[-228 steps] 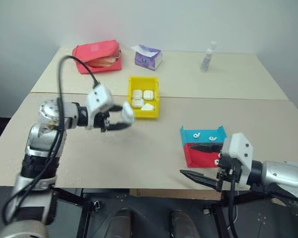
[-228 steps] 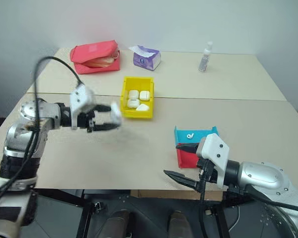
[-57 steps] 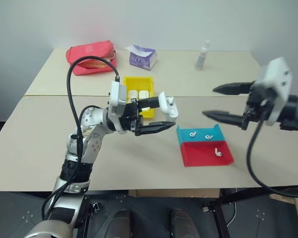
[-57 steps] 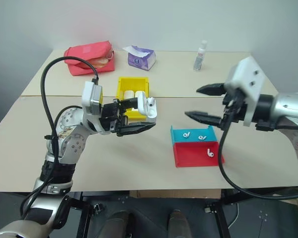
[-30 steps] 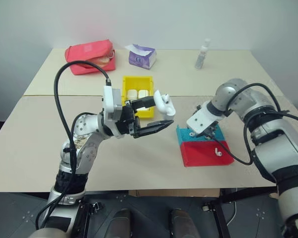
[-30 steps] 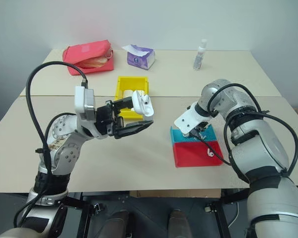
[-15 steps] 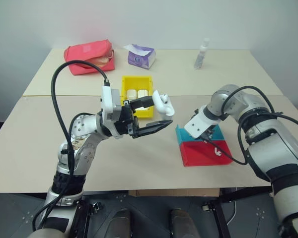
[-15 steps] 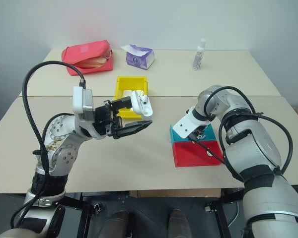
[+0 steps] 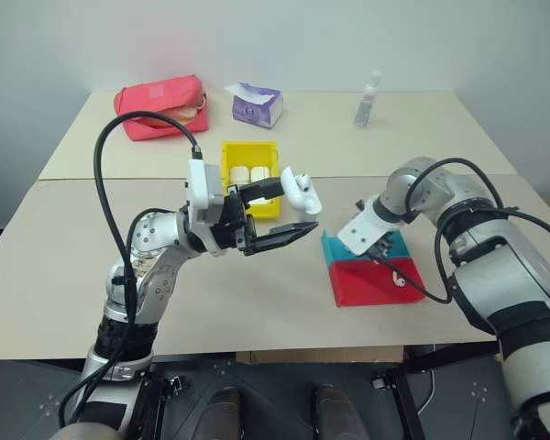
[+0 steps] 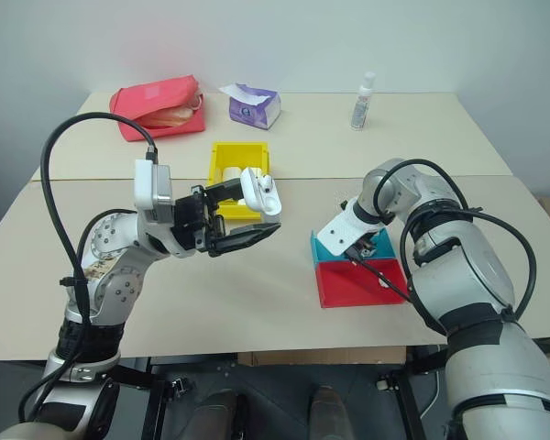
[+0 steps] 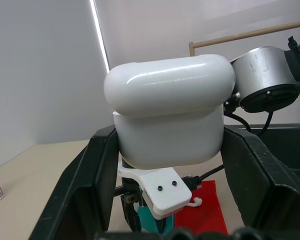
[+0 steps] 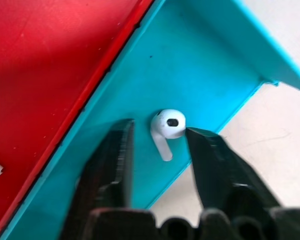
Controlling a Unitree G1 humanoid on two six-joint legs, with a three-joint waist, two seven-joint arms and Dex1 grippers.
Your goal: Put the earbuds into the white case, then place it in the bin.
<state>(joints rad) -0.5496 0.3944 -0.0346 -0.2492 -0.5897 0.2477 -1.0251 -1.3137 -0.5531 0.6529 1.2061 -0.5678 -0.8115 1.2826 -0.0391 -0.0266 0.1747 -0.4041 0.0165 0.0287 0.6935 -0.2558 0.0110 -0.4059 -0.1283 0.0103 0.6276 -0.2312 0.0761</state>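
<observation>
My left pincer (image 9: 289, 213) is held up over the table (image 9: 64, 247) and squeezes a white case (image 9: 301, 192) tight between its two black fingers. The lid of the case is flipped up, and I can see a little white earbud sitting in the open top. My right pincer (image 12: 157, 142) points down into the blue half of a flat blue-and-red tray (image 9: 359, 289). Its two black fingers are spread a little, one on each side of a tiny white earbud (image 12: 166, 129) that lies on the blue floor. One finger looks very close to the bud, but I cannot tell if it is touching yet. Another earbud (image 9: 399, 280) lies in the red half of the tray. The yellow bin (image 9: 228, 150) sits farther back on the table, just behind my left pincer, and it has more white cases (image 9: 248, 173) in it. At the far side of the table are a red pouch (image 9: 161, 104), a purple tissue box (image 9: 256, 105) and a small clear bottle (image 9: 368, 99).
</observation>
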